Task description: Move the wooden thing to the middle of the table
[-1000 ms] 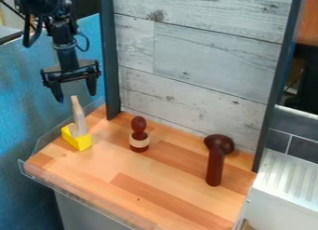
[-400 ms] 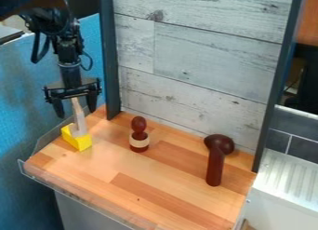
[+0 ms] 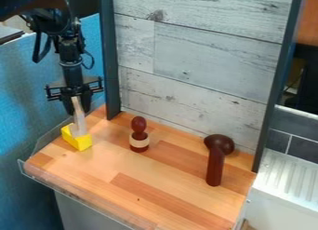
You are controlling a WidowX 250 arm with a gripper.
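Note:
My gripper (image 3: 77, 107) hangs at the upper left, over the table's back left corner, its fingers shut on the upper end of a wooden thing. That wooden thing (image 3: 79, 121) is a pale upright handle, leaning slightly, standing in a separate bright yellow block-shaped base resting on the table. The handle's top shows in front of the fingers. The wooden table (image 3: 146, 196) has light and reddish-brown strips, and its middle lies to the right of the yellow base.
A small dark red-brown figure with a pale band (image 3: 139, 139) stands right of the yellow base. Farther right is a dark brown mallet-like object (image 3: 214, 166). A grey plank wall (image 3: 205, 61) rises behind, and a clear raised edge runs along the left and front.
First the gripper came down and slightly right over the pale handle. Since then its fingers have closed in on the handle. The objects on the table have not moved.

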